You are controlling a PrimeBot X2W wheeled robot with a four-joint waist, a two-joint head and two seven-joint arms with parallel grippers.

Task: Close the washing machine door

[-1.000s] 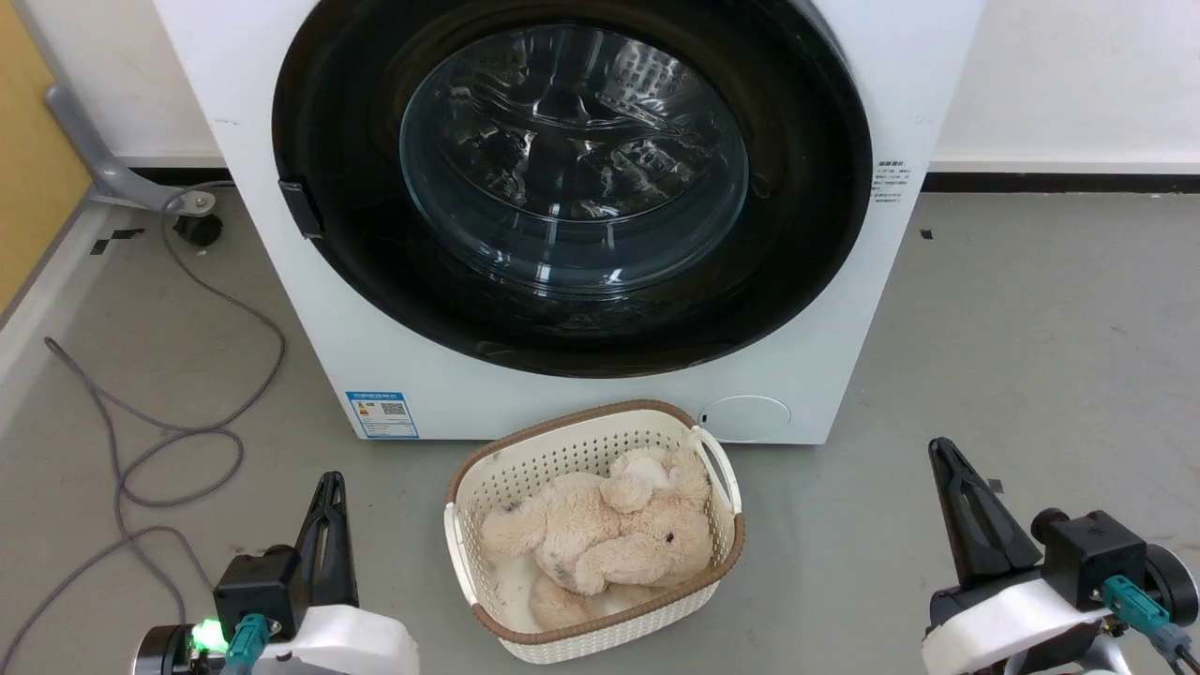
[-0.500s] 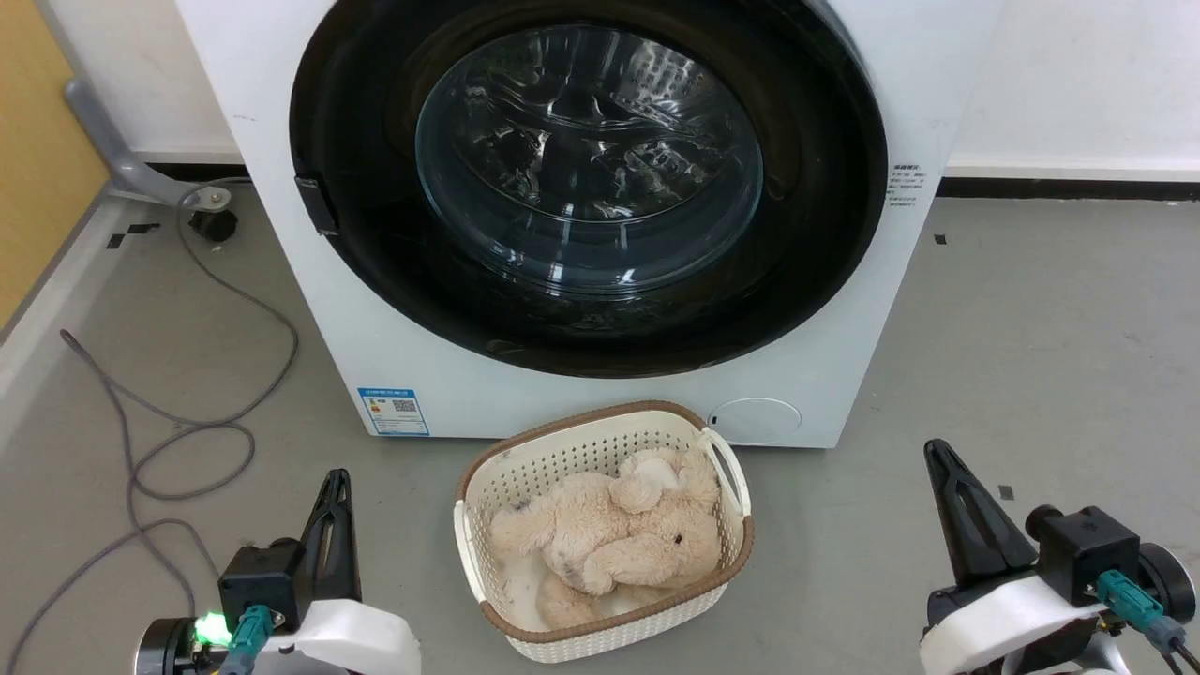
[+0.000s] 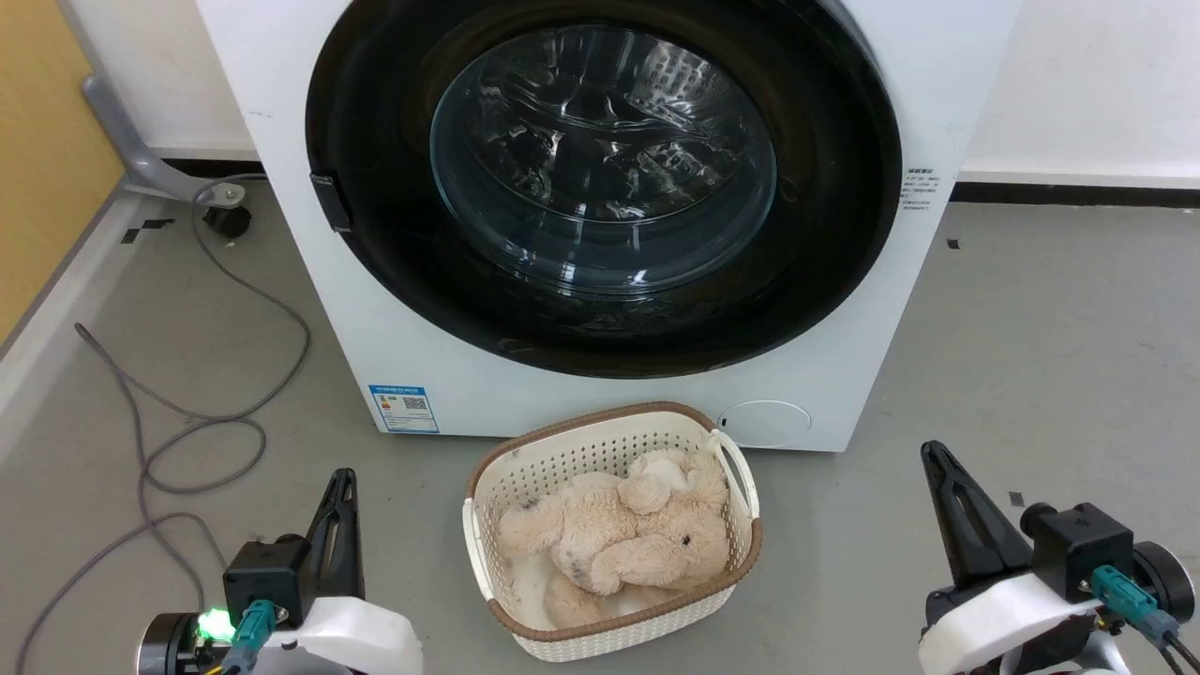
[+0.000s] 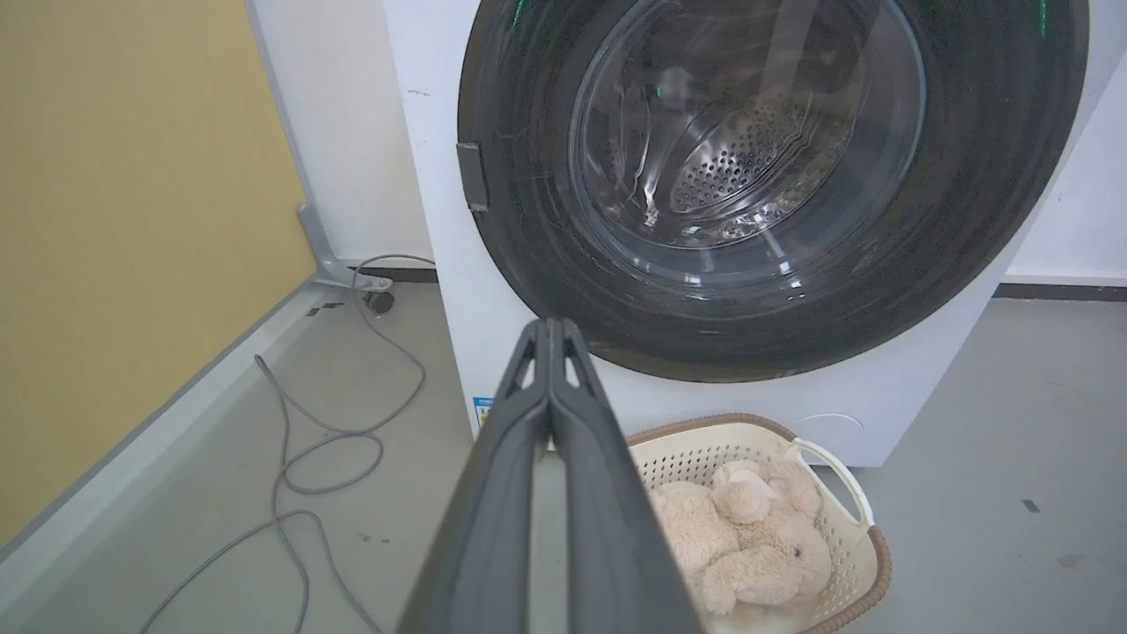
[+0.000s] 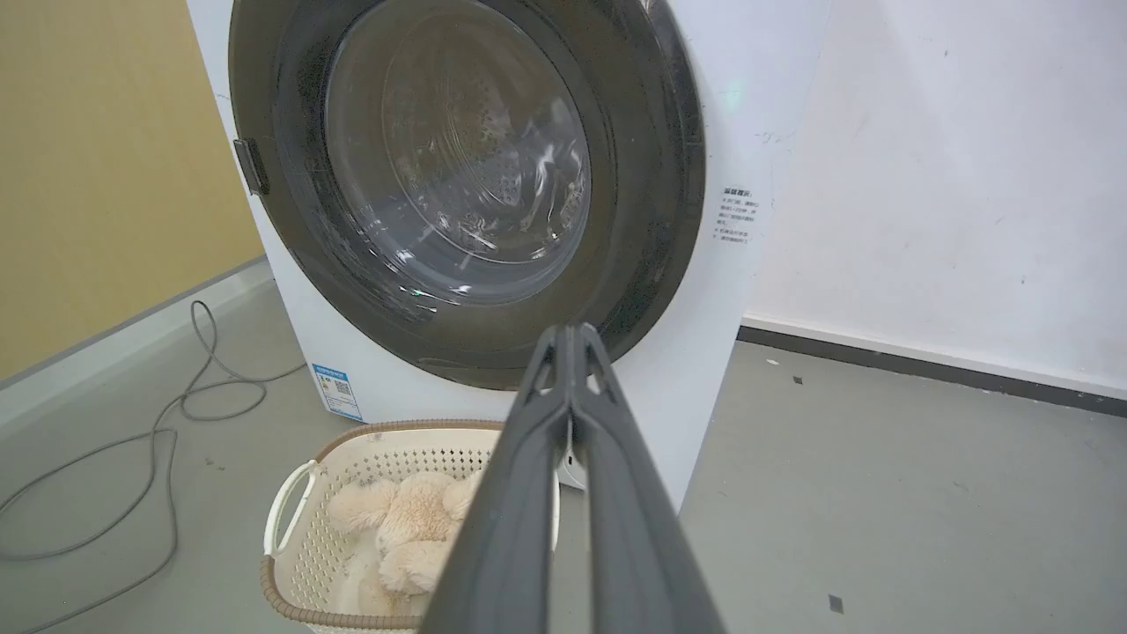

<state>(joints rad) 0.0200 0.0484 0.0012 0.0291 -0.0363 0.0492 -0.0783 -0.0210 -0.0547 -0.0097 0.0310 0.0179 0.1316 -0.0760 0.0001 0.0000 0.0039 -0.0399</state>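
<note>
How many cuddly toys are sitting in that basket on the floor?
1: a cream plush animal lies in the cream basket just in front of the washing machine. More could be hidden beneath it.

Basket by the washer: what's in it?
The basket holds a beige plush toy lying across it. Something pale shows beneath; the toy covers most of it, so what it is cannot be told.

Smooth grey floor [image 3: 1031, 356]. Standing on it, back near the wall: white washing machine [image 3: 525, 398]. Just in front of that: cream perforated basket [image 3: 600, 412] with brown rim. Off to the left: loose grey cable [image 3: 307, 342] lying in loops, black caster [image 3: 227, 221], small black tape marks [image 3: 147, 227].
</note>
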